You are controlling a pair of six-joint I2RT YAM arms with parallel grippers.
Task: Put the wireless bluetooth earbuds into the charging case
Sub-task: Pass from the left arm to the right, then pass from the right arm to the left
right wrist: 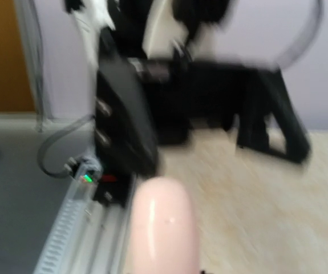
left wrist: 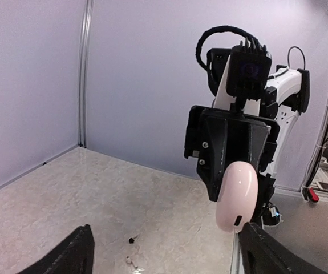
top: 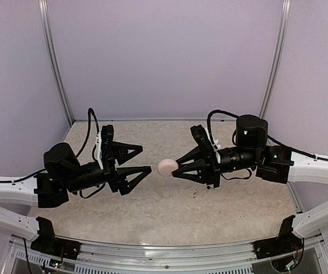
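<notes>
Item: pale pink, glossy, egg-shaped plastic charging case, centre of the top view, pinched at its right end by your right claw, which is closed tight on it and carries it clear of the bench, a beige speckled stone-look surface. Condition: lid appears shut, with no seam gap visible. In the left wrist view the long axis stands near upright, tipped slightly, with a small dark port low on the face. Item: left claw, left of centre, fingers spread wide and holding nothing, tips aimed at the case and just short of it. Item: tiny glossy black earbud and, just below it in the left wrist view, a pale earbud, both loose on the bench at the lower centre-left of that frame. The top view gives only a speck below the right claw, too small for you to read stem direction. Relation to note: the earbuds lie on the bench to the lower right of the held case, nearer the right arm, but that claw is occupied; your free left claw sits across the case from them. Judgement: the case likely needs opening before either earbud goes in. The right wrist view is blurred and shows the case at bottom centre with the left claw beyond it.
</notes>
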